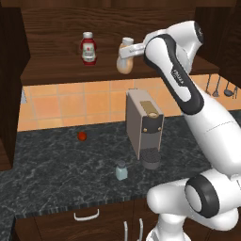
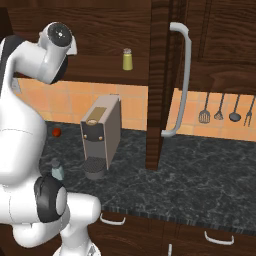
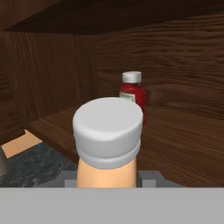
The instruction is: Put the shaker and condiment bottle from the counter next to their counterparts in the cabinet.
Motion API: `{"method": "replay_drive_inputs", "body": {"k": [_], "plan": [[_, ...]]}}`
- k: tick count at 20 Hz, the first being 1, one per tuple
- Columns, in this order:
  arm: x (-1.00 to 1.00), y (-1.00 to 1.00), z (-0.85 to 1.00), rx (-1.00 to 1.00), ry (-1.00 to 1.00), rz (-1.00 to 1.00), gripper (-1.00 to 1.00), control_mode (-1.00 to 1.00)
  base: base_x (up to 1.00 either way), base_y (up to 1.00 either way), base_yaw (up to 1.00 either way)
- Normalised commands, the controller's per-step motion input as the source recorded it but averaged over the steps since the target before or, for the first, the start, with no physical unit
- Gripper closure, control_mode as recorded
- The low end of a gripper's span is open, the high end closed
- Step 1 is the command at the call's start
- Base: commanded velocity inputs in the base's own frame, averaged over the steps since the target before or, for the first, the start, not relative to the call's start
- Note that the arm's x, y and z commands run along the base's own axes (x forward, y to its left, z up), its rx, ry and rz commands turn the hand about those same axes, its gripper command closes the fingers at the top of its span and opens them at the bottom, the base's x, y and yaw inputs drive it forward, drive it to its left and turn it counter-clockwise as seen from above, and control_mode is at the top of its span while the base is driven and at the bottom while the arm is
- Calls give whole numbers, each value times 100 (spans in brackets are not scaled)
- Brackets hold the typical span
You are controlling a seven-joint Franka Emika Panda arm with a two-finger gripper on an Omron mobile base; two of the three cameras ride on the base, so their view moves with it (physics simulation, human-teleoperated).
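The peach-orange condiment bottle (image 1: 125, 62) with its white cap (image 3: 108, 127) is at the cabinet (image 1: 56, 70) shelf, and my gripper (image 1: 124, 52) is shut on its upper part. It stays upright, a short way right of the red sauce bottle (image 1: 88, 48), which the hand view shows just behind the cap (image 3: 132, 89). Whether its base touches the shelf I cannot tell. The yellow-green shaker (image 2: 127, 59) stands further right on the same shelf. Down on the dark counter, the pale blue-grey shaker (image 1: 121, 170) stands in front of the coffee machine, also visible beside my arm (image 2: 57, 169).
A beige coffee machine (image 1: 143, 124) stands on the counter under the shelf. A small red round thing (image 1: 82, 136) lies to its left. The open cabinet door with a long silver handle (image 2: 181, 75) juts out on the right, and utensils (image 2: 220, 111) hang on the tiled wall.
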Motion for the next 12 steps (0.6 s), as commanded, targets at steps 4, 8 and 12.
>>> {"method": "replay_drive_inputs", "body": {"k": [4, 8, 12], "plan": [[44, 0, 2, -13, 0, 3, 100, -100, 0, 0, 0], [52, 0, 0, -1, 0, 6, 100, -100, 0, 0, 0], [52, -4, 0, 0, -1, 5, 100, -100, 0, 0, 0]]}}
